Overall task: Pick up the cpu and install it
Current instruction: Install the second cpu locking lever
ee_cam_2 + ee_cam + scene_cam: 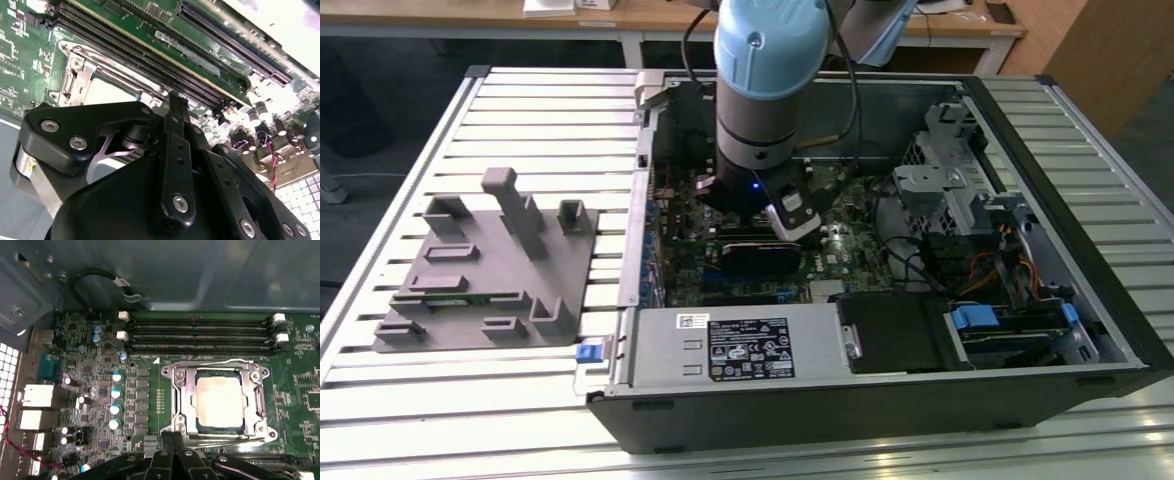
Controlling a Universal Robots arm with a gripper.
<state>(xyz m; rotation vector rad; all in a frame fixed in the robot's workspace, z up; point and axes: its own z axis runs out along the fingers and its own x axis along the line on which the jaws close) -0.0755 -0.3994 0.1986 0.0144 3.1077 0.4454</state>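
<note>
The cpu [220,401] lies seated in its socket; the fingers [170,440], clenched and empty, should lift straight up.

A white label [695,322] and a black label [750,352] sit on the power supply [734,345]. Their print is too small to read. No other text is legible.

Pale-blue-capped grey arm [761,90], black screwed hand [175,150]

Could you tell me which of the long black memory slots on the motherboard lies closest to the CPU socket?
In the first wrist view, the slot nearest the cpu is the last memory slot in the row of parallel slots, running just beside the socket's metal frame; the others lie farther off, toward the case wall.
</note>
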